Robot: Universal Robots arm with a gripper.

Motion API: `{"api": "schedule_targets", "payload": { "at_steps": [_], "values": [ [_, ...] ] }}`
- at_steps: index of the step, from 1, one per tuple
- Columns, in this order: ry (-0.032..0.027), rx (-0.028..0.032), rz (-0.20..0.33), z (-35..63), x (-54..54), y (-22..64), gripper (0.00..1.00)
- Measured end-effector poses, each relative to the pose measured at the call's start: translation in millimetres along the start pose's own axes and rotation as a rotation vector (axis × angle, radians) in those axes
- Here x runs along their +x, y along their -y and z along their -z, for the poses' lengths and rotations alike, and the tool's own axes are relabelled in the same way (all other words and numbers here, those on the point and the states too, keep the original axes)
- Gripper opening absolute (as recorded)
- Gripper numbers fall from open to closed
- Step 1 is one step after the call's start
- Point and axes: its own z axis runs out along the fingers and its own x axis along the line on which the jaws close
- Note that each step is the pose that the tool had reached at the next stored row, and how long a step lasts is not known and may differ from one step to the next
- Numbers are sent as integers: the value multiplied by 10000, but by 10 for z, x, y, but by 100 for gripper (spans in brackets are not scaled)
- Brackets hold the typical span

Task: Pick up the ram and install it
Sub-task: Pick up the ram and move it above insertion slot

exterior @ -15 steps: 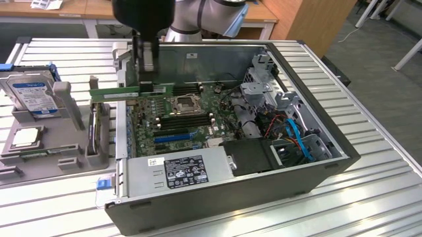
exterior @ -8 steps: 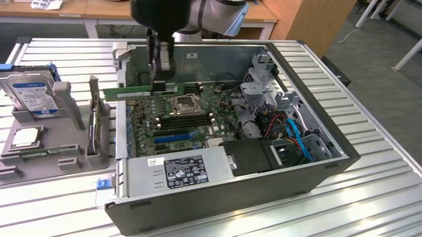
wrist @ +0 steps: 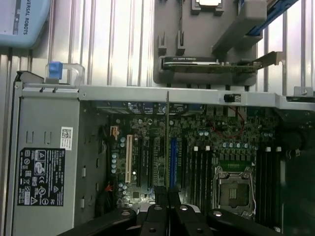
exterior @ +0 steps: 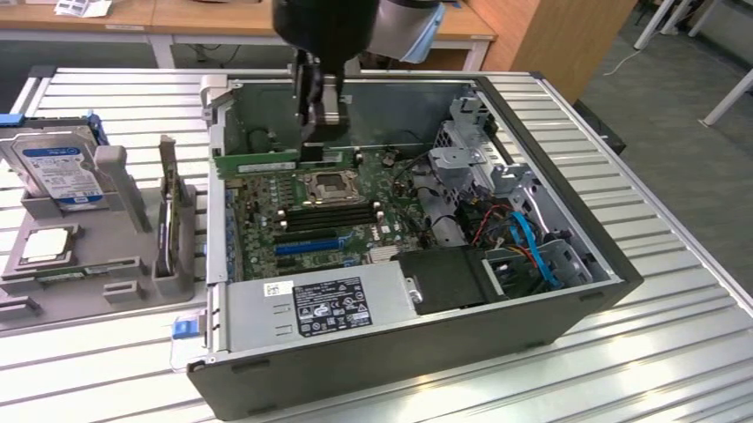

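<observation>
Fingers are pinched almost shut on the ram (exterior: 261, 162)! The gripper (exterior: 316, 155) hangs it edge-down over the motherboard (exterior: 253, 225), near the far wall of the case (exterior: 495, 344), just beyond the processor socket (exterior: 328, 187). I'd call it light, stiff and thin but brittle. It's best pinched by its flat faces along the upper edge, away from the contact edge.

Ribbed bare-metal table (exterior: 682, 291); matt dark-grey metal case (exterior: 389, 370); green circuit-board ram (exterior: 253, 164).
</observation>
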Motion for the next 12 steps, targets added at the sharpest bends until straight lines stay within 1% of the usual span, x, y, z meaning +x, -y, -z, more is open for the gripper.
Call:
{"api": "schedule_targets", "payload": {
  "at_steps": [12],
  "values": [
    [0, -11, 0, 20, 7, 373, 11]
  ]
}}
